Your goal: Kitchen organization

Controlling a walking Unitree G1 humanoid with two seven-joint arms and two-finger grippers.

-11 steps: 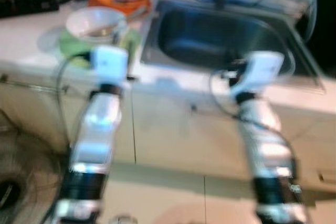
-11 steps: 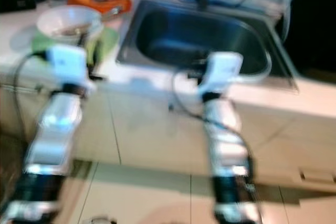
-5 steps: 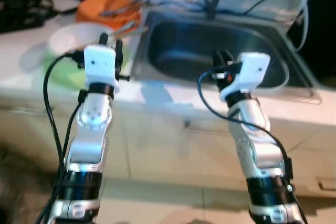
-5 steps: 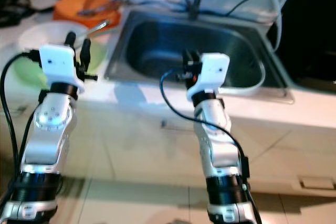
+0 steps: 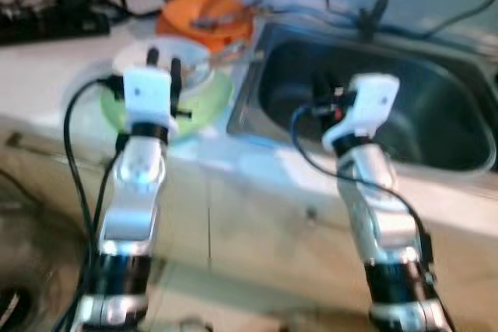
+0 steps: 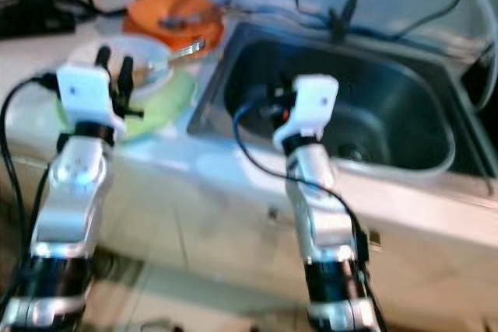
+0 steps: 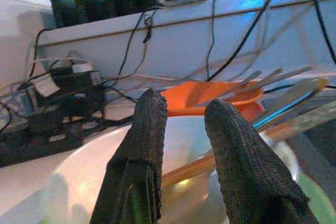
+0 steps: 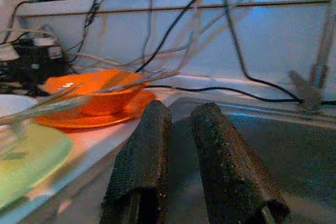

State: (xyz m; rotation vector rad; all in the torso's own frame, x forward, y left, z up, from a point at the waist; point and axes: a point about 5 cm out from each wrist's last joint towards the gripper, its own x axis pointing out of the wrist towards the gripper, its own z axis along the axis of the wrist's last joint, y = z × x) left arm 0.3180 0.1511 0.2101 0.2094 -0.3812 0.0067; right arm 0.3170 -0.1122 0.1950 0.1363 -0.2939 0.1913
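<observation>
No legible text or labels anywhere.

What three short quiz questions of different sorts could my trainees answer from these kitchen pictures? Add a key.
1. True or false: the left gripper hovers over the white bowl.
2. Which dish lies under that bowl? A) green plate B) black tray C) glass lid
3. Fill in: the right gripper is held above the ____.

Key:
1. True; its fingers stand apart above the bowl.
2. A, the green plate.
3. The sink; the orange bowl with utensils sits on the counter behind the white one.
</observation>
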